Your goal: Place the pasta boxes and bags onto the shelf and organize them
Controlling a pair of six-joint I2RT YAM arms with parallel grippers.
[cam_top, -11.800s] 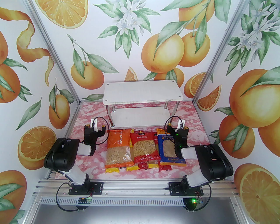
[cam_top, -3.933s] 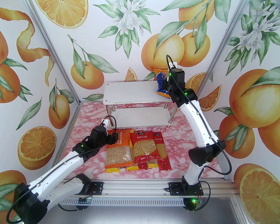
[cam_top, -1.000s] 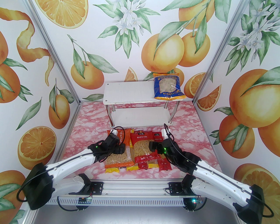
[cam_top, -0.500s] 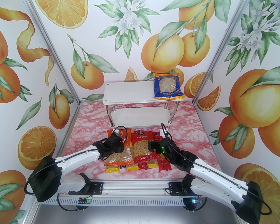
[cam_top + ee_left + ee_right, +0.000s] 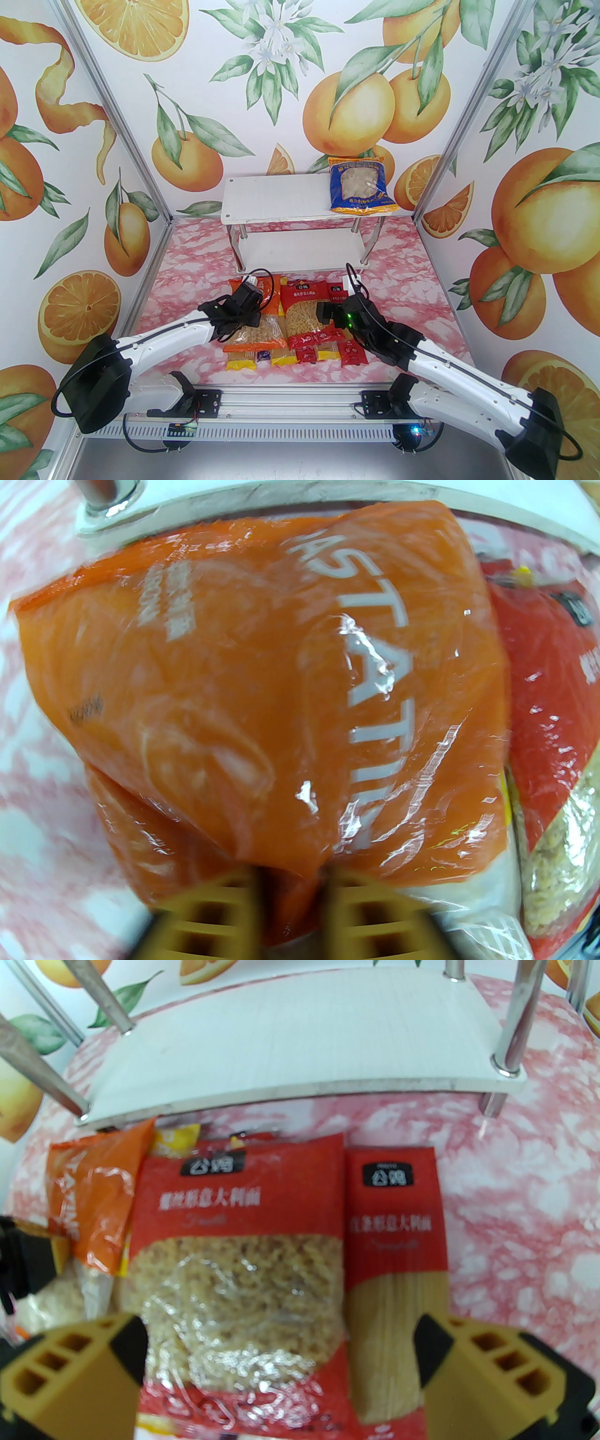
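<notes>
My left gripper [image 5: 256, 320] is shut on the orange "PASTATIME" bag [image 5: 265, 330], pinching a fold of its film; in the left wrist view the bag [image 5: 258, 691] bunches up over the two yellow fingers [image 5: 211, 913]. My right gripper [image 5: 281, 1358] hangs wide open over the red bag [image 5: 239, 1250], holding nothing, and it shows from above [image 5: 328, 315] over the same bag [image 5: 302, 314]. A red spaghetti pack [image 5: 396, 1264] lies right of the red bag. More spaghetti packs [image 5: 283, 359] poke out beneath the bags. The blue bag [image 5: 358, 185] lies on the shelf's top board [image 5: 276, 197].
The shelf's lower board [image 5: 300, 1039] is bare, just beyond the pile, with slanted chrome legs [image 5: 515, 1021] at its corners. Orange-print walls close in the pink marbled table [image 5: 412, 281] on three sides. The two wrists sit close together over the pile.
My left gripper moved onto the orange bag and shut on it; the bag is now crumpled and pulled up a little. My right gripper stayed practically still over the red bag, still open.
</notes>
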